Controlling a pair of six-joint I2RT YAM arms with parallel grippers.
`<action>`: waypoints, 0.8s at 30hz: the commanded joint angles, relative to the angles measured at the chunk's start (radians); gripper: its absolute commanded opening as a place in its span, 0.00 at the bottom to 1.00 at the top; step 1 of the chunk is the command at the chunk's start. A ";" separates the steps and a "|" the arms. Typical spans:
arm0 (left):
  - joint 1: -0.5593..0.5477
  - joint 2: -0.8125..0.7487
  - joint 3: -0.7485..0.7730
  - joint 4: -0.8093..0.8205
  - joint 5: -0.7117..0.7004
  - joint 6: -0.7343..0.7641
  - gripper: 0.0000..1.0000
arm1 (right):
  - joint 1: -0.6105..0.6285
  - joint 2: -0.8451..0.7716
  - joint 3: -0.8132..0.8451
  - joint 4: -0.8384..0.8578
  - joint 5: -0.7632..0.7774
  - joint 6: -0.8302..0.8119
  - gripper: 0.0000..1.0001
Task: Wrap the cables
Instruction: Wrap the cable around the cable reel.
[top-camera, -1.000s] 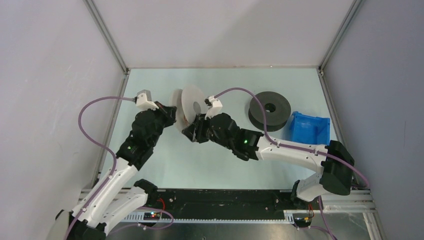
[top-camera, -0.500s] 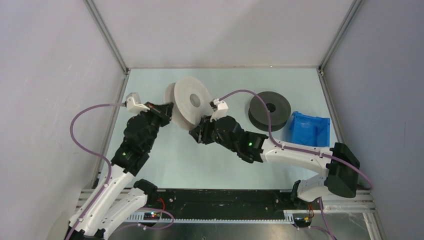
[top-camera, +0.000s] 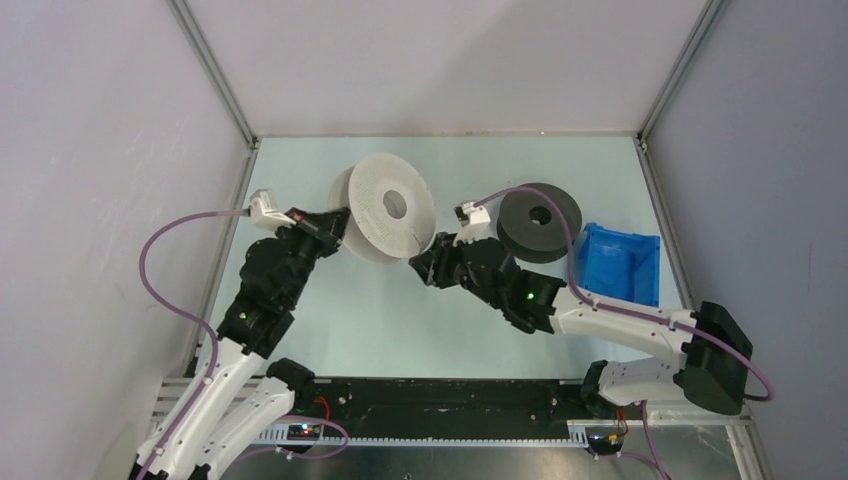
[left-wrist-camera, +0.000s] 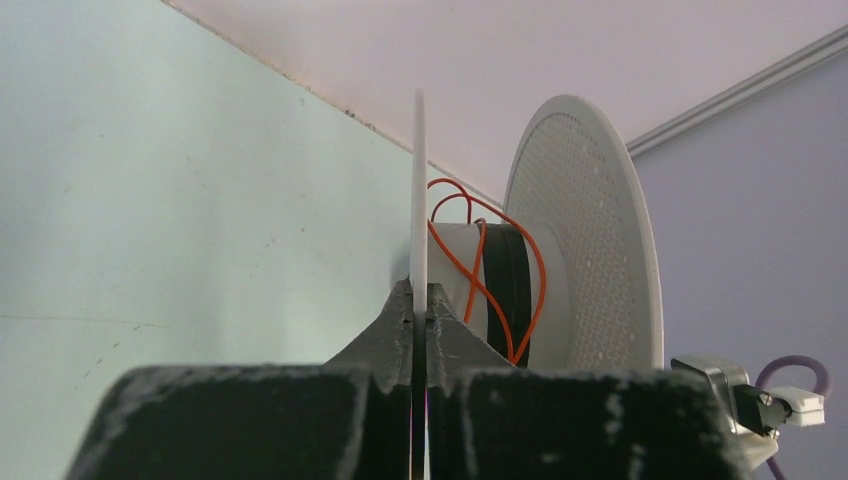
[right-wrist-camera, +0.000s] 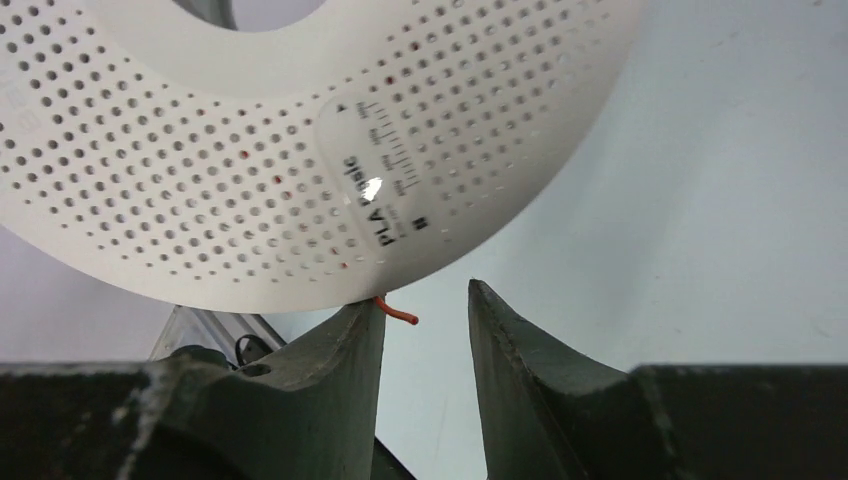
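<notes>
from the near edge of the table (top-camera: 330, 320) both arms reach in toward its middle. nearest is the right gripper (right-wrist-camera: 427, 300), hovering just under the lower rim of the white spool (top-camera: 390, 205) with its jaws apart and nothing clasped between them. the loose end of the orange cable (right-wrist-camera: 397, 312) pokes out from behind the perforated flange right at one fingertip; whether it touches cannot be told. level with it, by the right edge, sits a blue bin (top-camera: 620, 255). a little farther in, the left gripper (left-wrist-camera: 420, 312) is clenched on the thin rim of the spool's other flange, which runs upright between its fingers. the spool is tilted, its perforated face turned up toward the overhead camera. between the flanges the orange cable hangs in loose loops around the hub. a dark grey spool (top-camera: 540, 222) lies flat just beyond the bin.
</notes>
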 joint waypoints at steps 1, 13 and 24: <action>0.011 -0.026 0.012 0.121 0.084 -0.019 0.00 | -0.016 -0.109 -0.030 0.025 0.040 -0.058 0.41; 0.252 0.047 -0.063 0.240 0.508 -0.162 0.00 | -0.040 -0.363 -0.118 -0.150 -0.081 -0.144 0.42; 0.284 0.023 -0.103 0.262 0.448 -0.249 0.00 | -0.007 -0.374 -0.220 0.120 -0.080 -0.203 0.42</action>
